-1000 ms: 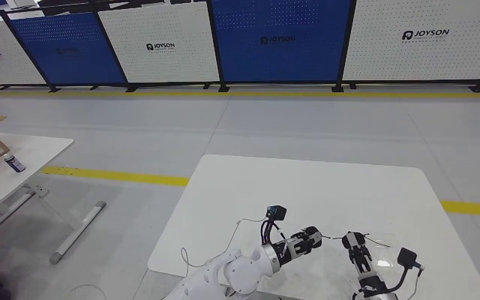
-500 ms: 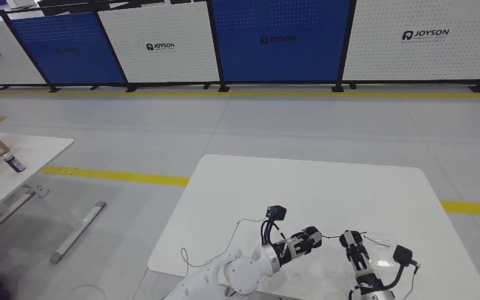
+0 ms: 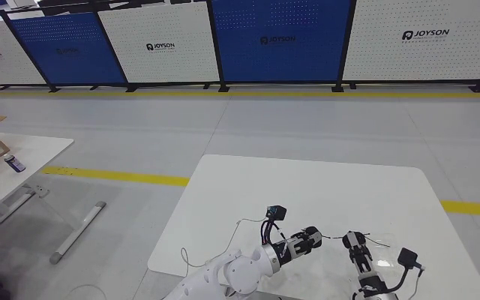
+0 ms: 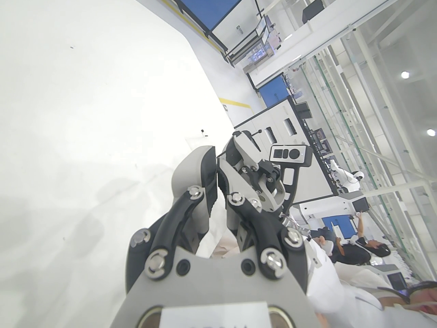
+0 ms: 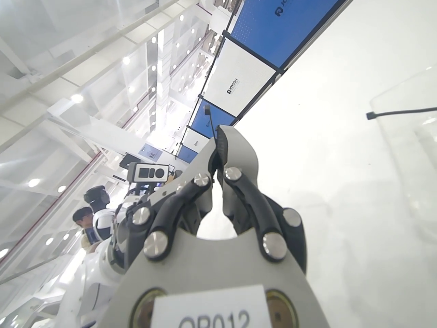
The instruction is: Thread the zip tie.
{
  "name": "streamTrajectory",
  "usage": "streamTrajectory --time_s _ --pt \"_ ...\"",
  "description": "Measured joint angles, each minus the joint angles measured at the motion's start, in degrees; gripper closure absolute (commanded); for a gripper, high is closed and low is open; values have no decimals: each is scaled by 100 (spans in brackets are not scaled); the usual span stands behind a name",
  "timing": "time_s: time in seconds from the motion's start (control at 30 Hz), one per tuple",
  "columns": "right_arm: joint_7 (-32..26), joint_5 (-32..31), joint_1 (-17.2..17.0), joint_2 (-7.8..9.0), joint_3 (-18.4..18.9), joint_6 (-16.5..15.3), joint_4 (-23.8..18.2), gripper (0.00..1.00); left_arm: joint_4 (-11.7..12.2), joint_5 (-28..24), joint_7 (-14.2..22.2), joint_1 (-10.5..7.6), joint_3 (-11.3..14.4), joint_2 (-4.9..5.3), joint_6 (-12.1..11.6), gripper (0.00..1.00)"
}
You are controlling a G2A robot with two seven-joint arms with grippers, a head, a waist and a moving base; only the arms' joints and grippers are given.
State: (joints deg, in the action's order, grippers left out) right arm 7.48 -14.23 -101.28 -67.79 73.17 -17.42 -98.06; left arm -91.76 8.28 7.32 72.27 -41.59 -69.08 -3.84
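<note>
The white table (image 3: pixel 300 187) fills the lower middle of the top view, and both arms work low in the frame, near its bottom edge. The left gripper (image 3: pixel 313 240) lies just left of the right gripper (image 3: pixel 352 241) — the two are near each other, tips apart.

In the right wrist view, the right gripper (image 5: pixel 218 138) has its fingers pinched onto a black zip tie (image 5: pixel 210 122). The thin strap rises from between the fingertips, and its small square head is at the free end, above the table.

In the left wrist view, the left gripper (image 4: pixel 216 163) has its fingers pressed together. Whether anything is caught between them cannot be told. The right gripper (image 4: pixel 244 145) sits just beyond its tips.

A second zip tie (image 5: pixel 399 113) lies flat at the right edge of the right wrist view, across a clear plastic tray (image 5: pixel 396 158) resting on the table — its head points toward the frame's centre.
</note>
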Motion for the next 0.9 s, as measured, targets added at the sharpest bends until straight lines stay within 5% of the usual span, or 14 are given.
streamTrajectory --time_s 0.9 --pt "-223 -21 46 -84 64 13 46 100 0 0 0 0 0 0 0 100"
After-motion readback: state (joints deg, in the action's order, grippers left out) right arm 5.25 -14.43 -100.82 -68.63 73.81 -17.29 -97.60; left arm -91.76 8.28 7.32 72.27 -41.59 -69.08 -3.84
